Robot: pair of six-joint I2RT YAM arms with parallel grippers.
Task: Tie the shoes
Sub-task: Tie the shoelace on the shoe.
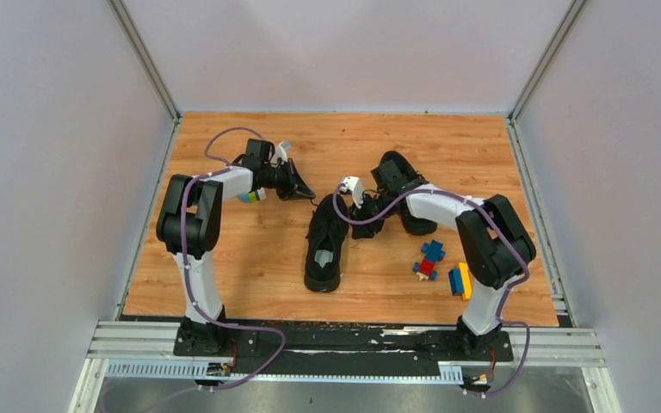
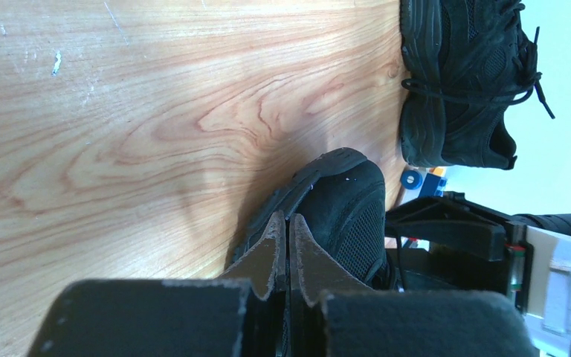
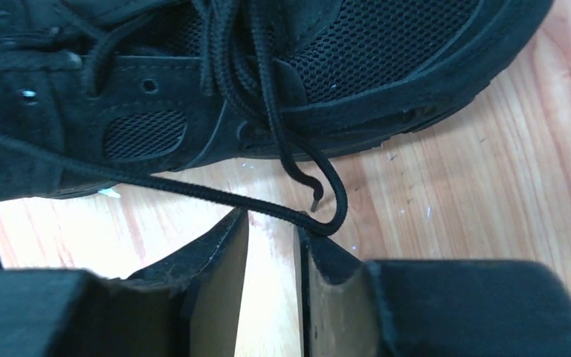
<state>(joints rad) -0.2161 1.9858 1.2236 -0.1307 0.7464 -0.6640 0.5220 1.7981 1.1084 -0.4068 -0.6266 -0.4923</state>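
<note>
Two black shoes lie on the wooden table. The near shoe (image 1: 324, 245) shows its pale insole, and the far shoe (image 1: 398, 176) is partly hidden behind my right arm. My left gripper (image 1: 299, 188) (image 2: 288, 217) is shut just left of the near shoe's toe (image 2: 346, 201), with a black lace at its fingertips. The far shoe (image 2: 457, 74) shows looped laces. My right gripper (image 1: 367, 225) (image 3: 273, 221) is open beside the near shoe's side (image 3: 305, 67). A thin black lace (image 3: 193, 192) runs across its fingertips and curls over the right one, unclamped.
Toy blocks lie right of the shoes: a blue-red one (image 1: 430, 258) and a yellow-blue one (image 1: 460, 280). Another small block (image 1: 252, 195) sits under my left wrist. White walls enclose the table on three sides.
</note>
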